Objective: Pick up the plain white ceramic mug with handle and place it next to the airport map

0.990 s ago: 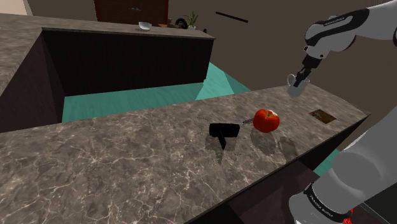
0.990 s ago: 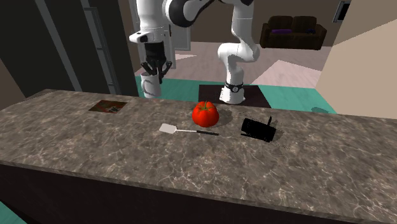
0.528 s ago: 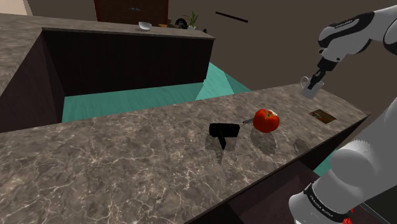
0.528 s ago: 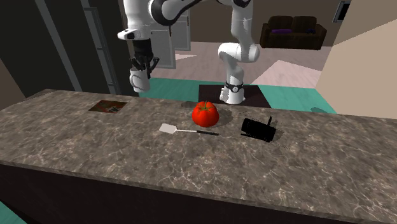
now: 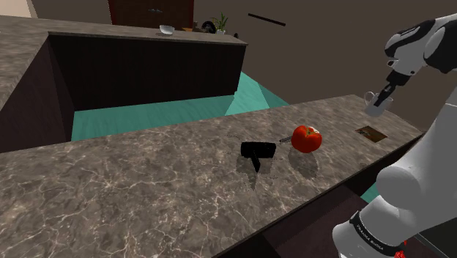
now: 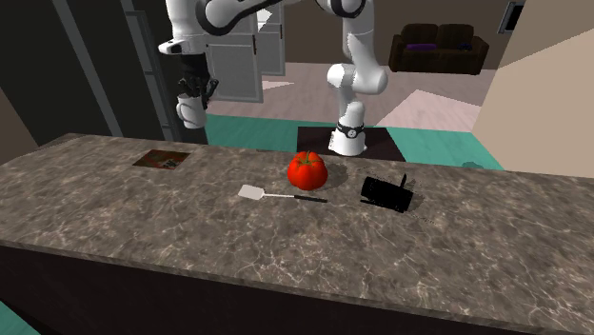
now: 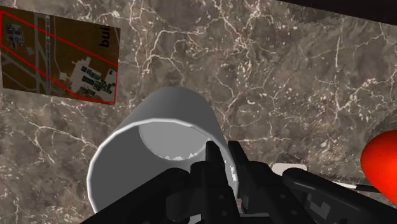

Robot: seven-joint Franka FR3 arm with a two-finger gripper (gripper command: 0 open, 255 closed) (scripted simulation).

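Grips a plain white cylindrical mug by its rim with the all-black two-finger hand, one finger inside the wall and one outside, pinched narrow on it. Holds it in the air, clear of the dark brown marbled stone bench, above and just beside the flat brown rectangular airport map with red lines. Flat on the bench, well away from the map: a round red tomato. Between map and tomato, a small white spatula with a thin dark handle. Farther from the map than the tomato, a black boxy thing
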